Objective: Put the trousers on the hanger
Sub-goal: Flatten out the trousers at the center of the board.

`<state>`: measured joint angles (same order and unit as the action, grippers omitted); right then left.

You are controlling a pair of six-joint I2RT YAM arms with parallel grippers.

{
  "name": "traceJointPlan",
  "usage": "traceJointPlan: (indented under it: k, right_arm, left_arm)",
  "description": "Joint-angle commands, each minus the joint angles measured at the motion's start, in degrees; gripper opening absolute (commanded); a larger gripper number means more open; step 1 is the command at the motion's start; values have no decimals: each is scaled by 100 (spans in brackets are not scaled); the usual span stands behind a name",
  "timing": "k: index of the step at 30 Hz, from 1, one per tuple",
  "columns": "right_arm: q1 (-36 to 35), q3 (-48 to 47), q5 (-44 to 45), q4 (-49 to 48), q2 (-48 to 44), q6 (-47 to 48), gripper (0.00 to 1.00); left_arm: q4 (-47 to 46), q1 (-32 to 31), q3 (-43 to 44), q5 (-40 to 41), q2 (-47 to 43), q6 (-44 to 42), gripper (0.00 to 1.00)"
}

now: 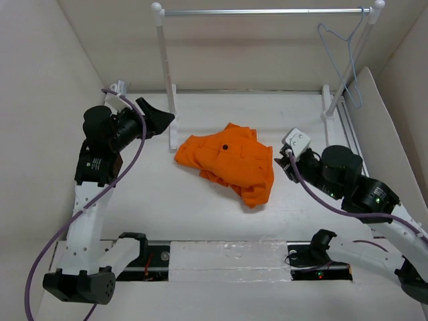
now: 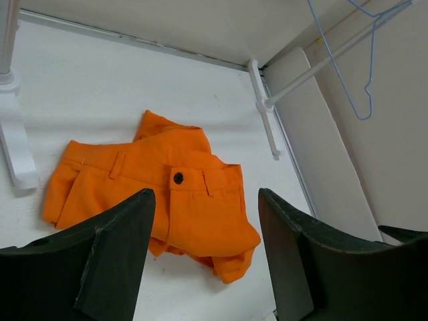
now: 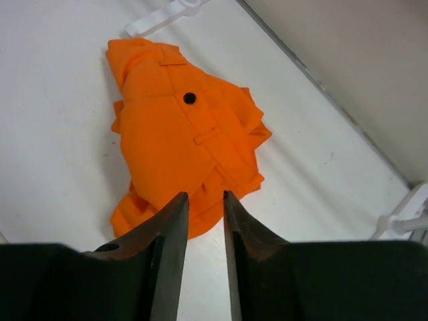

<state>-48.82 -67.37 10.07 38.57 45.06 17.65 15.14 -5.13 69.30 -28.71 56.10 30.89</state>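
The orange trousers point(image 1: 227, 164) lie crumpled on the white table, the dark button point(image 1: 225, 146) facing up. They also show in the left wrist view point(image 2: 134, 180) and the right wrist view point(image 3: 174, 134). The pale blue wire hanger point(image 1: 348, 39) hangs by its hook at the right end of the rail, also in the left wrist view point(image 2: 338, 69). My left gripper point(image 1: 160, 120) is wide open and empty, raised left of the trousers point(image 2: 204, 194). My right gripper point(image 1: 281, 160) is just right of the trousers, its jaws a narrow gap apart and empty point(image 3: 205, 194).
A metal rail point(image 1: 267, 11) on white posts spans the back of the table. Its left post foot point(image 1: 174, 127) stands close to the trousers' left side, and its right foot point(image 1: 331, 107) is at the back right. Pale walls enclose the table on three sides.
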Motion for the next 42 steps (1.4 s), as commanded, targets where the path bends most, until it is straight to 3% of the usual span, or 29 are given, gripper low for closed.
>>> traceJointPlan:
  k: [1, 3, 5, 7, 8, 9, 11, 12, 14, 16, 17, 18, 20, 21, 23, 24, 26, 27, 31, 36, 39, 42]
  right_arm:
    - [-31, -224, 40, -69, -15, 19, 35]
    - [-31, -241, 31, -42, 29, 37, 51]
    - [-31, -259, 22, -42, 82, 37, 53]
    - [-31, -250, 4, -25, 126, 46, 30]
    - [-31, -241, -13, -33, 152, 54, 10]
    - [-31, -232, -22, -16, 187, 54, 0]
    - [-31, -171, -110, -16, 328, 89, 0]
    - [-31, -119, -154, -42, 389, 90, 0]
    - [-31, 74, -347, -147, 582, 90, 0]
    - [-31, 189, -557, -323, 749, 72, 5]
    - [-31, 242, -602, -410, 941, 81, 14]
    - [-31, 355, -637, -611, 1048, 72, 38]
    - [-31, 453, -673, -806, 1241, 63, 61]
    - [21, 592, -681, -1111, 1442, 54, 74]
    - [100, 611, -804, -1324, 1724, 72, 78]
    - [100, 603, -909, -1604, 2065, 98, 81]
    - [320, 315, -1601, -2122, 2732, 377, 81]
    - [320, 313, -1604, -2125, 2736, 380, 81]
    - [372, -739, -1885, -2047, 4444, 696, 81]
    - [584, -2734, -2570, -1573, 6179, 880, 82]
    - [636, -4094, -2745, -1265, 7486, 899, 85]
    - [742, -4958, -2922, -1027, 8227, 741, 87]
  left_arm:
    - [-196, 29, -39, 14, -46, -127, 59]
    - [-46, 29, -39, 110, -2, -198, 55]
    - [120, 29, -74, 260, 7, -215, 54]
    - [209, 29, -171, 436, 7, -268, 51]
    - [305, 29, -206, 523, 7, -277, 49]
    - [375, 29, -319, 681, 7, -312, 42]
    - [638, 29, -443, 927, 42, -391, 28]
    - [744, 29, -583, 1120, 68, -374, 8]
    - [833, 29, -811, 1236, 77, -269, 0]
    - [737, -40, -1268, 1359, 33, -189, 0]
    - [667, -93, -1391, 1429, 42, -128, 0]
    - [596, -233, -1619, 1464, 85, 20, 10]
    - [317, -287, -1831, 1378, 217, 162, 26]
    - [175, -287, -2102, 1272, 261, 258, 40]
    - [-106, -287, -2306, 1297, 436, 487, 55]
    - [-168, -287, -2472, 1341, 524, 549, 57]
    - [-431, -287, -2692, 1368, 787, 794, 58]
    - [-433, -287, -2693, 1368, 789, 795, 58]
    - [-687, -287, -2851, 1525, 519, 1058, 57]
    - [-468, -235, -2904, 2237, -352, 1208, 57]
    - [-319, -94, -2738, 2177, -1045, 1104, 57]
    - [-196, -252, -2588, 2168, -1039, 1085, 57]
